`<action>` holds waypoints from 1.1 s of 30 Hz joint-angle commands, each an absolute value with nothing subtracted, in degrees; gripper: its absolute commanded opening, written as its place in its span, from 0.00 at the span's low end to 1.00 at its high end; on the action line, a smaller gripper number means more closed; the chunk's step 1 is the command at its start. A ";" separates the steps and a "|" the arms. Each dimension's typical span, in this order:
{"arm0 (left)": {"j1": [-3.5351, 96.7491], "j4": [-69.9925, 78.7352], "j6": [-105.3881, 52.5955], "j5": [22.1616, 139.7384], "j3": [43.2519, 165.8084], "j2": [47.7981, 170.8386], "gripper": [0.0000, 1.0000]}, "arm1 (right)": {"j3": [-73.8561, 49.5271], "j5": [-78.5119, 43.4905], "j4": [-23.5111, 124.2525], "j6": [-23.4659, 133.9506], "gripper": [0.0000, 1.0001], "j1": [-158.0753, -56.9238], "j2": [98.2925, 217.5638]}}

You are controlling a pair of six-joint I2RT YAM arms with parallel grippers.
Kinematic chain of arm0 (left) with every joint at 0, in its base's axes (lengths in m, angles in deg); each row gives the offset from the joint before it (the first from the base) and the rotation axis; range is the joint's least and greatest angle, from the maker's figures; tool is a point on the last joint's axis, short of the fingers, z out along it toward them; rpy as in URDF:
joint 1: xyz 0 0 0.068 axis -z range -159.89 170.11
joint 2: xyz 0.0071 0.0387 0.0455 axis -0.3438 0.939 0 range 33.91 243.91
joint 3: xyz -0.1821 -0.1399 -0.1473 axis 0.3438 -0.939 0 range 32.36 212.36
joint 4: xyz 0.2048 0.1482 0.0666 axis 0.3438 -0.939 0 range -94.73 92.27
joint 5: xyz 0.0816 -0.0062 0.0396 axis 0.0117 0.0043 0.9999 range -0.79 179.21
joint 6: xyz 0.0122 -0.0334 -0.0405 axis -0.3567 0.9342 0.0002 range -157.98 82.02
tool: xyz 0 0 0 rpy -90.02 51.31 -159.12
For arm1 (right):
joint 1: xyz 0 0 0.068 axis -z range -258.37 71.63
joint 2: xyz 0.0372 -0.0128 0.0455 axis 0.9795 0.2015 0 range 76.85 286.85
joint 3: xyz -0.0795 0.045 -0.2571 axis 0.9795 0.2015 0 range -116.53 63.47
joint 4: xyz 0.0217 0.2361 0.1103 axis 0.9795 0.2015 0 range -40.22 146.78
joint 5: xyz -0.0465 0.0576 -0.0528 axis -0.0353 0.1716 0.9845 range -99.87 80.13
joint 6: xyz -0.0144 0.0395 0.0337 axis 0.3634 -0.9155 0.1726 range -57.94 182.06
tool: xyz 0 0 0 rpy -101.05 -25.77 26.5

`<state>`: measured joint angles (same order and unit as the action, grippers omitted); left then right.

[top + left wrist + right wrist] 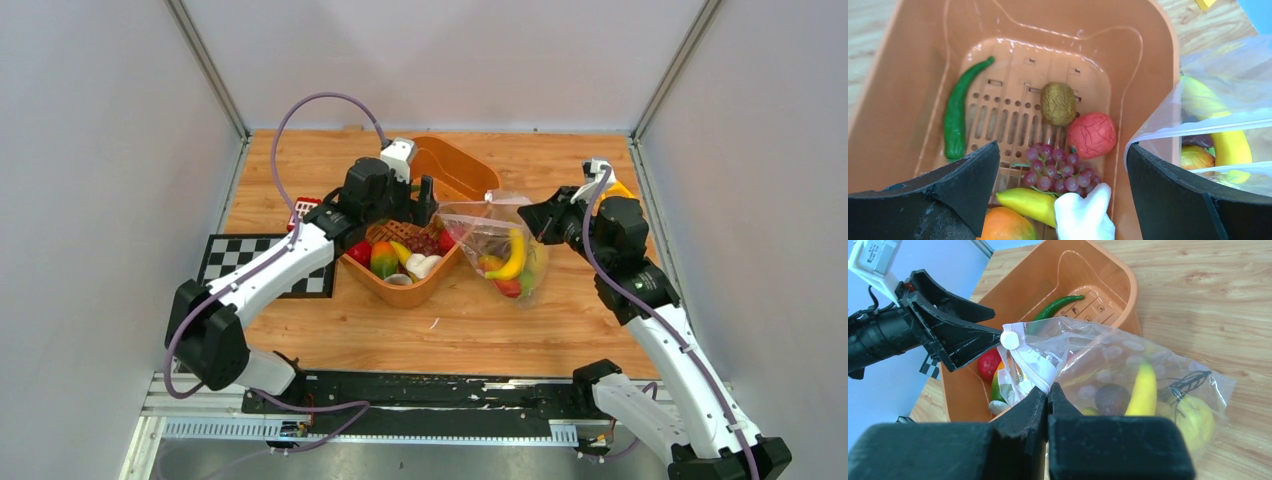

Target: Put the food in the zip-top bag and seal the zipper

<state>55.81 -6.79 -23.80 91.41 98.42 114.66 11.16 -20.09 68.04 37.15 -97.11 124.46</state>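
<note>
Film of zip-top bag [1128, 360] is judged limp, slippery; best taken at mouth rim, where right gripper [1048, 389] is clamped. Left gripper [1062, 150] jaws are spread wide over basket [1148, 75].

basket [470, 168] mid-worktop [480, 335] | zip-top bag [495, 240] on worktop, right of basket, touching its rim | banana [516, 257] in bag | pepper [955, 120], kiwi [1058, 102], grapes [1058, 170] in basket, grapes just beside kiwi | checkerboard [235, 258] left of basket
</note>
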 commanded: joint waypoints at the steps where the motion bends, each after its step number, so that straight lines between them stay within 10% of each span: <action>1: 51.37 -10.87 -24.39 89.41 98.18 117.35 0.99 | 10.31 -16.83 65.76 38.29 0.00 -96.21 122.92; 14: 51.39 -2.74 -24.76 53.51 101.65 109.45 1.00 | 8.44 -18.31 66.16 38.76 0.00 -96.21 125.96; 26: 48.98 -16.53 -27.44 85.54 99.83 108.04 1.00 | 8.56 -17.40 67.16 39.77 0.00 -96.21 125.64; 33: 47.97 -28.39 -31.39 84.25 101.34 118.42 1.00 | 8.86 -17.54 66.96 39.88 0.00 -96.23 125.80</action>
